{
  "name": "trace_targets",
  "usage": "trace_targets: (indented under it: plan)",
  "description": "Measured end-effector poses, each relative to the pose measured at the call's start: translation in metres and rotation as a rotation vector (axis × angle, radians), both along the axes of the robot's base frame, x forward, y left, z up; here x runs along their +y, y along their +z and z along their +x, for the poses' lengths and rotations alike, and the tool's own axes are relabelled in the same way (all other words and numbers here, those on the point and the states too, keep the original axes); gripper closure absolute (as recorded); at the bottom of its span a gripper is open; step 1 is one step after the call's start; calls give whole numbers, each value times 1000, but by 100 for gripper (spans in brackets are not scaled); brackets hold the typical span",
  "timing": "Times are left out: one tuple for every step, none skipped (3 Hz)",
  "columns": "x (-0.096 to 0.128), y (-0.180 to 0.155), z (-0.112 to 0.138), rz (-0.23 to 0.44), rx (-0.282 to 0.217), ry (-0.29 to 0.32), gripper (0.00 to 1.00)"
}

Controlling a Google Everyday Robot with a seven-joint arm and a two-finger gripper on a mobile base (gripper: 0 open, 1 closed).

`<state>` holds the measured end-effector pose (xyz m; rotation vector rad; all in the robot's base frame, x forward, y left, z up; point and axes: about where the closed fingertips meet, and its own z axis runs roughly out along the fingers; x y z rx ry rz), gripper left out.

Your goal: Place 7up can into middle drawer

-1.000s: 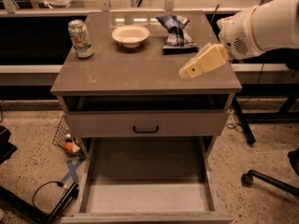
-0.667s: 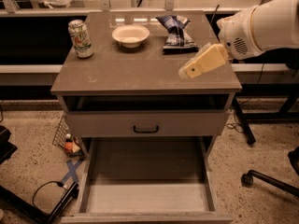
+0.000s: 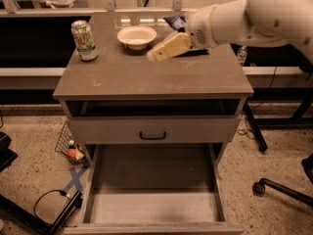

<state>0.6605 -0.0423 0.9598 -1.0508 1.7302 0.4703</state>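
Since a second ago my gripper (image 3: 156, 55) has swung left over the cabinet top (image 3: 146, 80), now hovering just beside the white bowl (image 3: 137, 36) | grip width: cannot tell | 7up can (image 3: 84, 39): upright at the top's back-left corner, well apart from me | middle drawer (image 3: 151, 207): pulled out under the drawer front (image 3: 195, 129) with the black handle

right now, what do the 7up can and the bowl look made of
The 7up can looks like thin metal, likely aluminium: glossy printed wall, silver top. The bowl is matte white, maybe paper or plastic. The gripper hovers over the tabletop beside it.
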Motion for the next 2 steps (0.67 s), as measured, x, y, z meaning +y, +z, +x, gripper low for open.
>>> trace_targets:
  plan:
    - [63,-6,45,89,-21,90,0]
    - [117,-17,71,125,-17,156,0]
